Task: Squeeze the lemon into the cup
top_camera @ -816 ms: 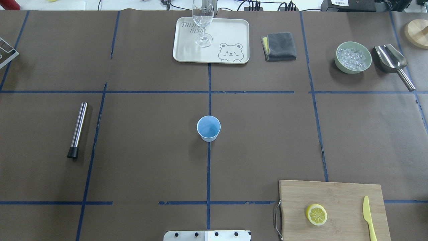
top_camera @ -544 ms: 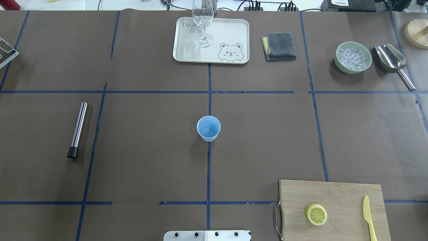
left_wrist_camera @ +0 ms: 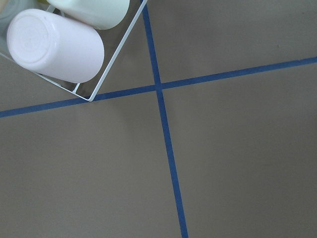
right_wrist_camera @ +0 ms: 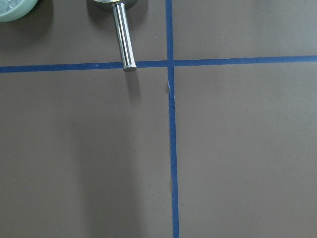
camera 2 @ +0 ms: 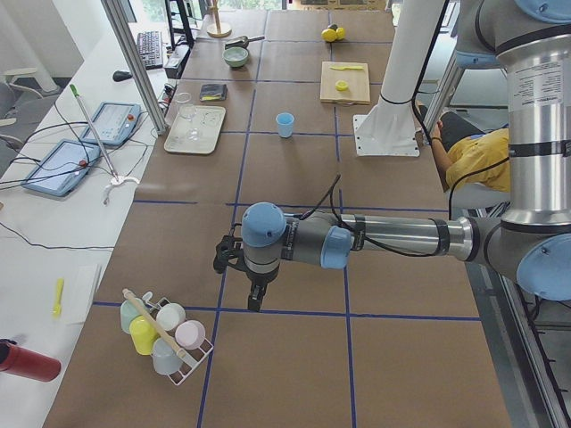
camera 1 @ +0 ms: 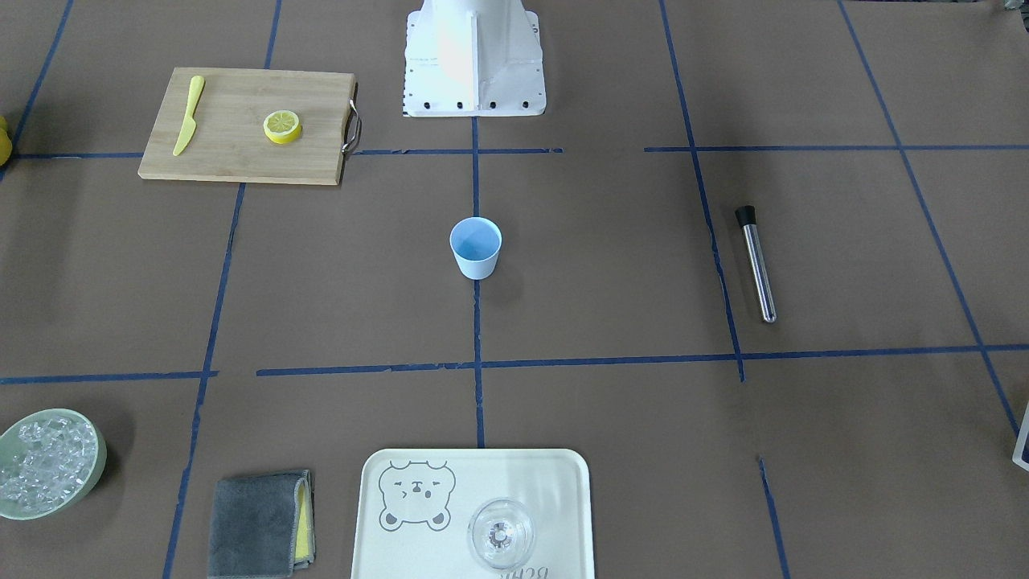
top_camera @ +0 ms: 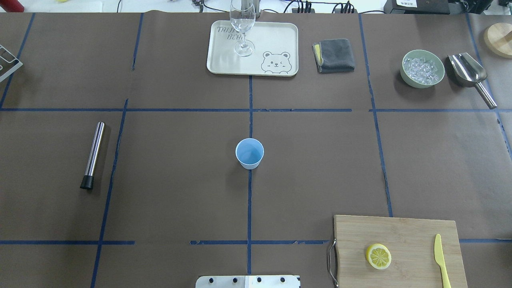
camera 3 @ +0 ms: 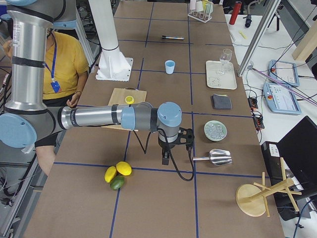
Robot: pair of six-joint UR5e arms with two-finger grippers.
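The lemon lies flat with its cut face up on a wooden cutting board at the near right corner of the table, on the robot's right. A yellow knife lies on the same board, apart from the slice and closer to the board's outer edge. The cup stands upright at the middle of the table on a blue tape line, well apart from the board.

The left claw shows only in the side view from the table's left end. It points down over the table near a tape crossing and close to a wire rack of upturned cups. I cannot tell whether it is released or clenched. The right claw shows only in the side view from the right end. It points down near a tape line, between a metal scoop and a few whole citrus fruits. Its state cannot be told either. Both claws are well apart from the lemon and the cup.

On the far side of the table, a cream tray carries a stemmed glass. Right of the tray sit a folded grey cloth and a green bowl of ice. A metal rod with a black tip lies on the left half.
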